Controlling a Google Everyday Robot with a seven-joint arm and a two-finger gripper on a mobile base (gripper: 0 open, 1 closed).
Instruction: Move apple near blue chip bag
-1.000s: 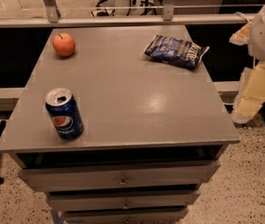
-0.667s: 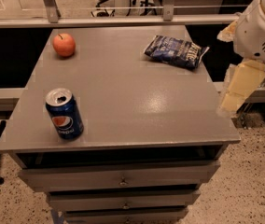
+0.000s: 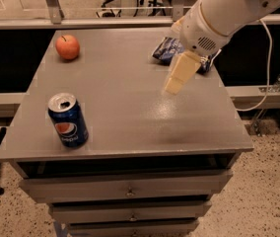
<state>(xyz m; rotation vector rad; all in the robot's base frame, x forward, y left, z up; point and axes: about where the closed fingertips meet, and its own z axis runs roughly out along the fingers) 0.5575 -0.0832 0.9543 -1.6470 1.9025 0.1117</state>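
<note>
The apple (image 3: 68, 47), small, round and orange-red, sits at the far left corner of the grey table (image 3: 125, 112). The blue chip bag (image 3: 165, 48) lies flat at the far right of the table, mostly hidden behind my arm. My gripper (image 3: 178, 77) hangs from the white arm above the right middle of the table, just in front of the bag and far to the right of the apple. It holds nothing that I can see.
An upright blue Pepsi can (image 3: 69, 120) stands near the front left edge. The table is a cabinet with drawers (image 3: 127, 189) below. A rail (image 3: 130, 23) runs behind the table. A white cable (image 3: 268, 58) hangs at the right.
My arm has swung left from beside the table's right edge to above the table, and now covers most of the chip bag. The apple, bag and can have not moved.
</note>
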